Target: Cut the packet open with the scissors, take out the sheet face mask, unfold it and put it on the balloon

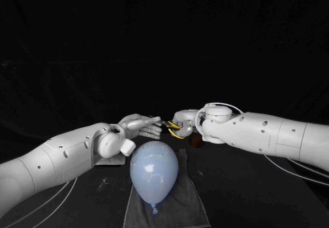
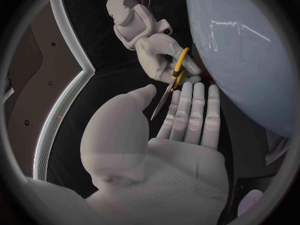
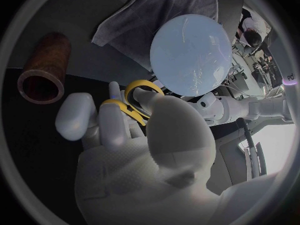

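Observation:
A pale blue balloon (image 1: 154, 170) lies on a grey cloth (image 1: 171, 209) at the table's front middle. Beyond its far end my two hands meet above the table. My right hand (image 1: 184, 118) grips yellow-handled scissors (image 1: 175, 131), with fingers through the loops (image 3: 134, 101). The blades (image 2: 164, 97) point at my left hand (image 2: 181, 122), between its thumb and its straight fingers. That left hand (image 1: 140, 125) is flat and holds nothing. A pale flat piece (image 1: 110, 160), possibly the packet, lies mostly hidden under my left wrist.
A brown tube (image 1: 197, 141) stands on the table just behind and below my right hand; its open end (image 3: 40, 82) shows in the right wrist view. The grey cloth (image 3: 147, 10) spreads under the balloon (image 3: 190, 52) toward the front edge.

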`<state>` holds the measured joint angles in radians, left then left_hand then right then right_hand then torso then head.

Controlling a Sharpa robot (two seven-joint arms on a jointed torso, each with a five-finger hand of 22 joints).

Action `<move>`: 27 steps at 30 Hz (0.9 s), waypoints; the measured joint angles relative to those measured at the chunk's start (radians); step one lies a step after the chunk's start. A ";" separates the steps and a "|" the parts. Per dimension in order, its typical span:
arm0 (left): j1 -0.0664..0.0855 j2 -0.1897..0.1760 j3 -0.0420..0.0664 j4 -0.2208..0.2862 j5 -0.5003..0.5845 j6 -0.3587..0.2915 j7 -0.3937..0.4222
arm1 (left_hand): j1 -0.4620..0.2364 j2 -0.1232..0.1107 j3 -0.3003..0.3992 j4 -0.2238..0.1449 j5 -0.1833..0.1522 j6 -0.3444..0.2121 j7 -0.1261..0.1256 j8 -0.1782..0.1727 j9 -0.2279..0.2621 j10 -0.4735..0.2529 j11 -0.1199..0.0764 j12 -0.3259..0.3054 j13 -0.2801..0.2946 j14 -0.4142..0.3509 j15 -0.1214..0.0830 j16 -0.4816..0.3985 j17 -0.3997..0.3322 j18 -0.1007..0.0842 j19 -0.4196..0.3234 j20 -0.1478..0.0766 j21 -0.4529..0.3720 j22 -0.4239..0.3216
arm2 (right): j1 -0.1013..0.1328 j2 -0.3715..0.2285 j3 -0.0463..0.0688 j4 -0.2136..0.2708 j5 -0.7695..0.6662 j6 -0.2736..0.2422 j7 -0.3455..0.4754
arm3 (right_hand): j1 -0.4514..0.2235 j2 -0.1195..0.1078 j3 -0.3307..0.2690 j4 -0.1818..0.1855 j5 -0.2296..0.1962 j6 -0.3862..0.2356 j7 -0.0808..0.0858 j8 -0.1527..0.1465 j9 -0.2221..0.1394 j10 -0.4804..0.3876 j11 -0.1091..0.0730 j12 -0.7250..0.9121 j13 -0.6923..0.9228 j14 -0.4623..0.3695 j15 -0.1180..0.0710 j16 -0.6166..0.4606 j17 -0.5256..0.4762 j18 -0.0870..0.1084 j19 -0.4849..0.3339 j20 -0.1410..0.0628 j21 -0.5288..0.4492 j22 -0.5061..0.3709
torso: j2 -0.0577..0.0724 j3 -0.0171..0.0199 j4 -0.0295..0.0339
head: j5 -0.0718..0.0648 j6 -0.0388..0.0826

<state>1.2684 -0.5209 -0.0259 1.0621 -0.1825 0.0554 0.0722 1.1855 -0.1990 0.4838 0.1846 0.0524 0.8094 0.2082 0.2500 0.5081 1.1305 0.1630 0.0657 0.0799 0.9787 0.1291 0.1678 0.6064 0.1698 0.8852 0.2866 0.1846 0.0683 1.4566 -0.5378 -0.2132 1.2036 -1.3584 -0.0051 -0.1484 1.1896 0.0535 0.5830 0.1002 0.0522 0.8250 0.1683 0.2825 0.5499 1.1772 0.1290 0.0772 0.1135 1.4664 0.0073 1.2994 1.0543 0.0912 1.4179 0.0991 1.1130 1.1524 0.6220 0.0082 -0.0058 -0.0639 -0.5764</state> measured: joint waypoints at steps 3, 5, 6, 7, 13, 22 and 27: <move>0.002 -0.010 0.001 -0.007 0.011 -0.010 0.008 | 0.004 -0.004 -0.021 0.008 0.000 -0.004 -0.004 -0.007 -0.003 -0.012 0.005 0.000 0.000 -0.010 0.003 -0.006 -0.005 0.000 -0.007 -0.001 -0.005 0.000 | -0.002 -0.013 -0.001 0.004 0.007 -0.012 0.000 | 0.000 0.000 0.000 0.000 0.000 0.000 0.000 0.000 0.000 0.000 0.000 0.000 0.000 0.000 0.000 0.000 -0.002 0.000 0.000 0.000 0.000 -0.001 | 0.000 0.0000 0.0000 | 0.000 0.000; 0.002 -0.017 0.000 -0.010 0.017 -0.015 0.012 | 0.005 -0.005 -0.043 0.016 0.000 -0.014 -0.003 -0.013 -0.005 -0.025 0.010 0.000 -0.002 -0.022 0.007 -0.015 -0.009 0.000 -0.010 0.003 -0.010 0.000 | -0.002 -0.021 -0.001 0.009 0.014 -0.027 0.001 | 0.000 0.000 0.000 0.000 0.000 0.000 0.000 0.000 0.001 0.000 0.000 0.000 0.000 0.000 0.000 0.000 -0.002 0.000 0.000 0.000 0.000 -0.002 | 0.000 0.0000 -0.0001 | 0.000 0.001; 0.002 -0.020 0.000 -0.011 0.020 -0.017 0.014 | 0.006 -0.006 -0.052 0.018 0.000 -0.015 -0.004 -0.013 -0.005 -0.028 0.010 0.000 -0.002 -0.025 0.011 -0.017 -0.011 0.000 -0.013 0.001 -0.011 0.000 | -0.002 -0.024 -0.001 0.010 0.017 -0.034 0.003 | 0.000 0.000 0.000 0.000 0.000 0.000 0.000 0.000 0.001 0.000 0.000 0.000 0.000 0.000 0.000 0.000 -0.002 0.000 0.000 0.000 0.000 -0.002 | 0.000 0.0000 -0.0002 | 0.000 0.002; 0.002 -0.023 0.000 -0.012 0.022 -0.019 0.016 | 0.010 -0.010 -0.061 0.020 0.000 -0.015 -0.004 -0.013 -0.005 -0.032 0.014 0.000 -0.002 -0.031 0.012 -0.021 -0.014 0.000 -0.017 0.003 -0.011 0.000 | -0.002 -0.027 -0.001 0.011 0.022 -0.042 0.005 | 0.000 0.000 0.000 0.000 0.000 0.000 0.000 0.000 0.001 0.000 0.000 0.000 0.000 0.000 0.000 0.000 -0.002 0.000 0.000 0.000 0.000 -0.001 | 0.000 0.0001 -0.0002 | 0.000 0.002; 0.002 -0.055 0.000 -0.014 0.035 -0.023 0.032 | 0.016 -0.016 -0.122 0.043 0.000 -0.024 -0.006 -0.018 -0.006 -0.067 0.021 0.000 -0.005 -0.057 0.021 -0.040 -0.030 -0.001 -0.033 0.004 -0.027 0.000 | -0.002 -0.049 0.000 0.014 0.079 -0.104 0.020 | 0.000 0.000 0.000 0.000 0.000 0.004 -0.002 0.000 0.001 0.000 0.000 0.000 -0.001 0.000 0.000 0.000 -0.004 0.000 0.000 0.000 0.000 -0.001 | 0.000 0.0000 -0.0001 | -0.004 0.007; 0.001 -0.121 0.000 -0.023 0.059 -0.027 0.076 | 0.068 0.009 -0.158 0.054 0.000 0.010 -0.010 -0.002 -0.001 -0.038 -0.002 0.023 0.002 -0.044 0.008 -0.040 -0.038 -0.001 -0.017 0.001 -0.022 0.004 | -0.002 -0.125 0.004 0.065 0.340 -0.188 0.096 | 0.000 0.000 0.001 -0.001 0.000 0.015 0.003 0.000 0.001 0.011 0.011 -0.001 -0.007 0.000 0.000 -0.006 -0.017 0.000 0.000 0.000 -0.014 -0.011 | 0.000 -0.0004 0.0015 | -0.011 0.013; 0.001 -0.161 -0.001 -0.026 0.068 -0.028 0.108 | 0.107 0.025 -0.175 0.060 0.000 0.042 -0.039 0.001 -0.003 -0.004 -0.017 0.027 0.005 -0.008 -0.009 -0.026 -0.038 -0.001 0.043 -0.014 0.013 0.014 | -0.002 -0.199 0.005 0.135 0.565 -0.186 0.184 | 0.002 -0.002 0.001 -0.001 0.000 0.029 0.000 0.000 0.000 0.013 0.013 -0.001 -0.009 -0.001 -0.001 -0.011 -0.026 -0.001 0.000 0.000 -0.016 -0.013 | 0.000 -0.0006 0.0017 | -0.017 0.018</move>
<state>1.2696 -0.6820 -0.0265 1.0360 -0.1143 0.0273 0.1805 1.2927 -0.1740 0.3089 0.2442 0.0524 0.8512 0.1697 0.2513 0.5048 1.1263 0.1465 0.0922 0.0849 0.9707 0.1196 0.1420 0.5684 0.1684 0.9280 0.2731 0.1975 0.0823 1.4551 -0.7369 -0.2078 1.3389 -0.7935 -0.1916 0.0353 1.1918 0.0514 0.5840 0.0993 0.0523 0.8539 0.1680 0.2822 0.5502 1.1905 0.1423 0.0762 0.1047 1.4656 0.0067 1.2884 1.0286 0.0906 1.4177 0.0989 1.0970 1.1395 0.6220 0.0077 -0.0040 -0.0810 -0.5588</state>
